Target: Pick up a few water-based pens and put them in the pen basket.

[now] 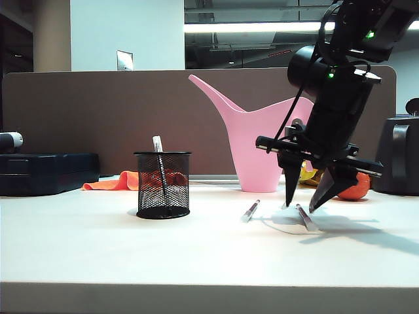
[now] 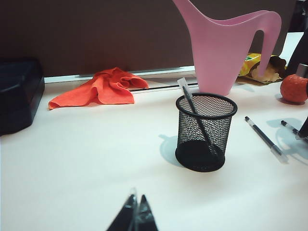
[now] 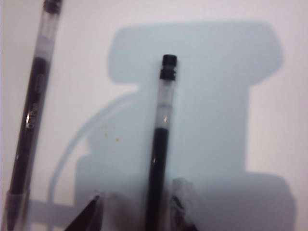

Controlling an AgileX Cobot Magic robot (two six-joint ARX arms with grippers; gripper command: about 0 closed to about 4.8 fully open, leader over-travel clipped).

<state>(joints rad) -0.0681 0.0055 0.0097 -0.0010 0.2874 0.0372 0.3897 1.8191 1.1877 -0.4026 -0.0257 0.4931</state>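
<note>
My right gripper [image 3: 137,204] hangs low over the table [image 1: 98,248] with its fingers parted, one on each side of a pen [image 3: 161,144] lying flat, not gripping it. A second pen [image 1: 250,210] lies nearby, and a third stands tilted in the pen basket [image 1: 162,184] further left. My left gripper [image 2: 135,216] is closed and empty, well back from the basket.

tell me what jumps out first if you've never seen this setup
The tall pink watering can at the back of the table dominates. Right of it, the right gripper straddles a pen with open jaws; another pen lies nearby. To the left the pen basket holds one pen.
</note>
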